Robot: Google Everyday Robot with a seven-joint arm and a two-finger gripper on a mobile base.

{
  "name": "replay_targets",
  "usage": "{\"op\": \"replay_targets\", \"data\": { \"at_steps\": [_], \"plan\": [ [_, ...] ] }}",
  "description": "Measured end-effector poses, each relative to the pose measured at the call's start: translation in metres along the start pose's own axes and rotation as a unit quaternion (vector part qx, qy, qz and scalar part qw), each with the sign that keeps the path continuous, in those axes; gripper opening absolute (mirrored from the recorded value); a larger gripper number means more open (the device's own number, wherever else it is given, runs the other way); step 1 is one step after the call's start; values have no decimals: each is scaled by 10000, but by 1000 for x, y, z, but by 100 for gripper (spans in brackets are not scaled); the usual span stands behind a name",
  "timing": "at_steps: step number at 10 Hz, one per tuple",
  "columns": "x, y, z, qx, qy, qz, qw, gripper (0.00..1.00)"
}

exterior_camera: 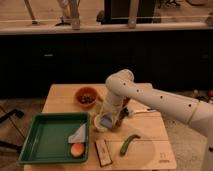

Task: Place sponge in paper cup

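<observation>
sponge [106,120] in claw [111,120] over paper cup [98,128]; arm [150,97] bent down

one wooden table [155,135]. one green tray [45,142] on its left side, and inside that tray one folded grey cloth [78,134] and one small round orange item [76,149]. one reddish bowl [86,96] toward the back of the table. one white paper cup [98,126], with one pale blue sponge [106,120] at its mouth. one curved green vegetable [129,144] near the front. one flat pale block with a dark rim [103,152], also near the front. one white robot arm [160,100] reaching in from the right. one gripper [114,119] at the arm's end, low over the table, right at the paper cup and just beside the tray's right edge.
</observation>
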Motion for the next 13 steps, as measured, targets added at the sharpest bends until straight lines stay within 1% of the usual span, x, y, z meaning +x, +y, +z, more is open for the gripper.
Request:
{"op": "replay_targets", "data": {
  "at_steps": [2,4,8,13],
  "plan": [
    [-3,-6,6,50,-187,-125,9997,0],
    [-5,-11,8,59,-268,-207,9994,0],
    [-14,-24,6,4,-374,-428,9984,0],
    [-18,-28,4,-49,-461,-505,9976,0]
  ]
}}
